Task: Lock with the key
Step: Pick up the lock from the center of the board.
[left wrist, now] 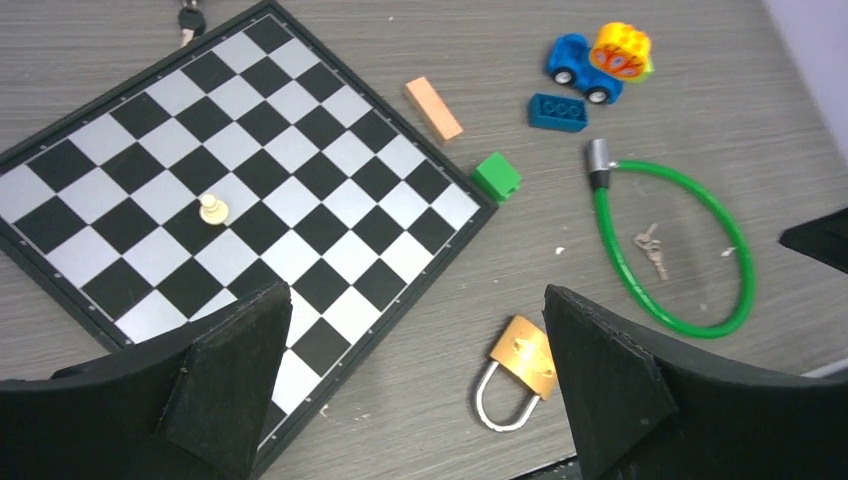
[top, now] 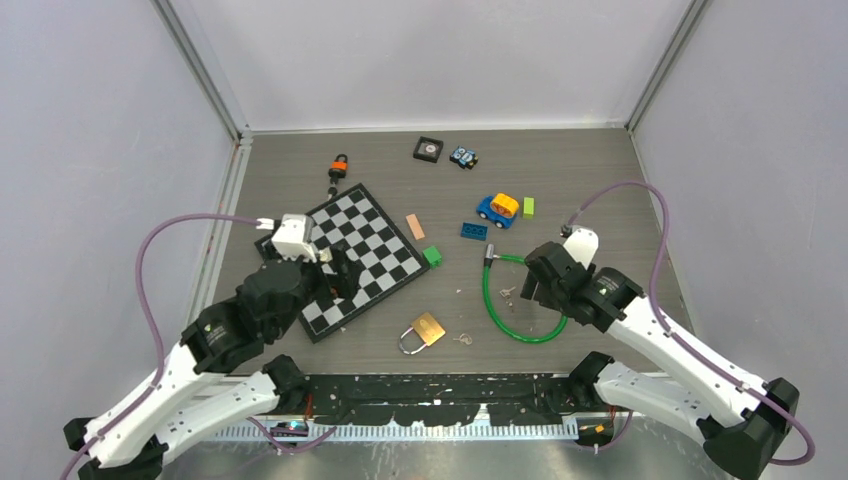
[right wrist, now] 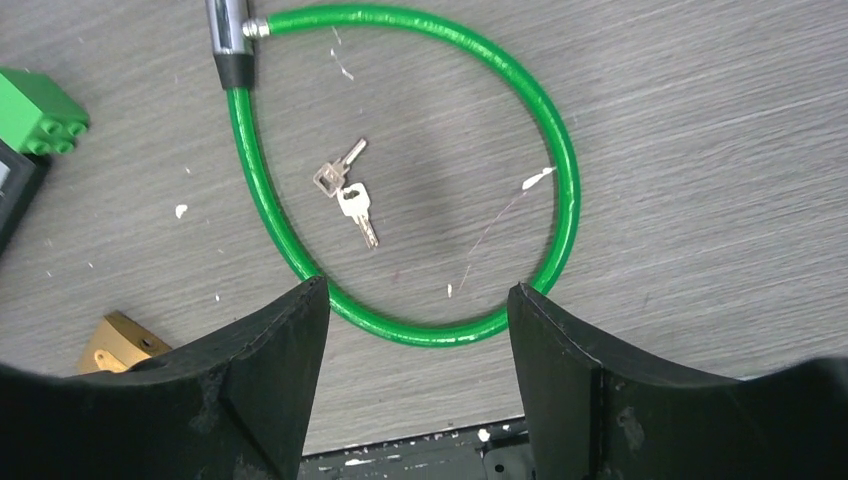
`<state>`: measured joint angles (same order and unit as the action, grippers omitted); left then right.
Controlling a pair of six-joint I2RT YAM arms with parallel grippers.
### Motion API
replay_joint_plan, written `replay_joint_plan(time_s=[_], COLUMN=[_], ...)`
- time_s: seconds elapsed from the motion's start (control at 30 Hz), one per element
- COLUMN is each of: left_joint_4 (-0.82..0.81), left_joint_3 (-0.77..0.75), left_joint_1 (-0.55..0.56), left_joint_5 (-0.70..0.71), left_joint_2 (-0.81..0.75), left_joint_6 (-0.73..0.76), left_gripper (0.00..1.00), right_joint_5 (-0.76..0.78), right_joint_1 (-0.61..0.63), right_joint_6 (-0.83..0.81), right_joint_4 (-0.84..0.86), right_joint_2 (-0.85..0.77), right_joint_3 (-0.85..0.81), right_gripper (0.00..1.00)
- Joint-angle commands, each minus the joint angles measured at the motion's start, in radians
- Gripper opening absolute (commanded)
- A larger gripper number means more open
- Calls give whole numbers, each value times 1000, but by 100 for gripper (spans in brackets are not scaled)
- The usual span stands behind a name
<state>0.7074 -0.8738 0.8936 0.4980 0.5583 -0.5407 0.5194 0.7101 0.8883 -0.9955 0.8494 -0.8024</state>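
Note:
A brass padlock [top: 425, 331] [left wrist: 522, 362] lies flat near the table's front edge, its shackle pointing toward the arms. Two small silver keys [top: 508, 292] [right wrist: 345, 190] on a ring lie inside the loop of a green cable lock [top: 520, 335] [right wrist: 430, 336]. My right gripper [top: 535, 278] [right wrist: 417, 290] hangs open above the near arc of that loop, holding nothing, the keys just beyond its fingertips. My left gripper [top: 338, 268] [left wrist: 415, 300] is wide open over the chessboard's near corner, with the padlock beside its right finger [left wrist: 600, 380].
A chessboard [top: 375, 235] with one pale pawn [left wrist: 212, 208] lies left of centre. Behind it is an orange-black padlock [top: 339, 168]; to its right are an orange block [top: 414, 226], a green brick [top: 432, 256], a blue brick [top: 474, 231], a toy car [top: 497, 208] and a lime block [top: 528, 207].

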Motion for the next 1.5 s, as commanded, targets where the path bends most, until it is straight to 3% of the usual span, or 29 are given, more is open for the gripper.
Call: replay_joint_plan(time_s=[0.0, 0.07, 0.2, 0.33, 0.47, 0.63, 0.93, 1.2, 1.33, 1.47], left_joint_4=[-73, -102, -163, -228, -269, -282, -249, -118, -106, -98], left_joint_3=[-60, -122, -260, -428, -613, -830, -1133, -1445, -1461, -1422], left_joint_1=[-24, -94, -357, -518, -570, -632, -776, -808, -811, -811], left_joint_5=[41, -65, -323, -381, -355, -372, -532, -510, -524, -524], left_joint_2=[156, 334, 610, 860, 1112, 1363, 1700, 1971, 2000, 1987], left_joint_6=[84, 133, 148, 219, 353, 452, 470, 481, 481, 481], left_gripper=[100, 100, 100, 100, 100, 100, 100, 100, 98, 86], right_joint_5=[-94, -133, -197, -293, -391, -417, -433, -428, -412, -413], right_joint_1=[-3, -3, -3, -3, -3, -3, -3, -3, -3, -3], right_joint_6=[-27, -41, -51, -16, 18, -15, -79, -158, -170, -172], right_joint_4=[24, 30, 38, 85, 149, 133, 189, 209, 211, 212], right_joint_2=[58, 88, 73, -45, -133, -91, 66, 198, 220, 232], right_joint_3=[-15, -19, -15, 52, 119, 104, 82, 40, 24, 18], right_gripper=[71, 69, 66, 66, 69, 69, 69, 69, 69, 69])
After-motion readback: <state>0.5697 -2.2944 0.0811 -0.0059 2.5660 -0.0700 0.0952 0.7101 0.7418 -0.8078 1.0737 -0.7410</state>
